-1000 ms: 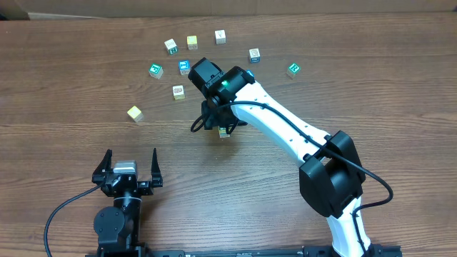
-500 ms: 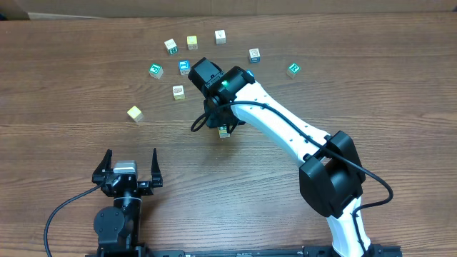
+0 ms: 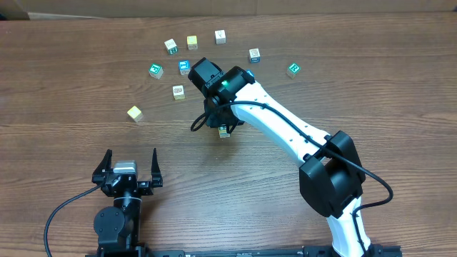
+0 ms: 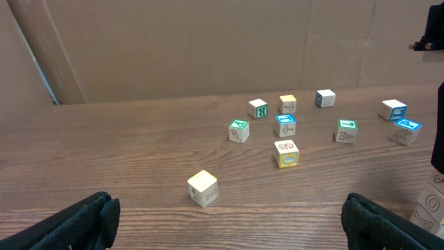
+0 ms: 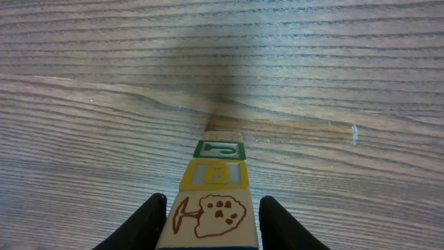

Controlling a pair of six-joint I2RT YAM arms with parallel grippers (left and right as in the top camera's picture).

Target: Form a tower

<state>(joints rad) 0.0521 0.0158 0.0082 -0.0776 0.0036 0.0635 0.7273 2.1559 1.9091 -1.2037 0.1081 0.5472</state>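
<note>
The tower point(image 5: 216, 173) is seen from above in the right wrist view, as a narrow stack of wooden cubes. Its top cube point(image 5: 208, 217) is cream with a brown tree drawing. Below it show a yellow-framed face point(image 5: 215, 174) and a green-framed face point(image 5: 220, 149). My right gripper point(image 5: 211, 223) is closing on the top cube, one black finger at each side. From overhead, the right gripper point(image 3: 218, 118) hides most of the tower point(image 3: 224, 131). My left gripper point(image 3: 131, 163) stands wide open near the front, holding nothing.
Several loose cubes lie in an arc behind the tower, among them a teal one point(image 3: 155, 70), a blue one point(image 3: 184, 67), a yellow-edged one point(image 3: 178, 92) and a plain cream one point(image 3: 135, 113). A cardboard wall point(image 4: 208, 42) backs the table.
The right gripper's fingers have narrowed onto the top cube. Both arms and the loose cubes stay where they were.
</note>
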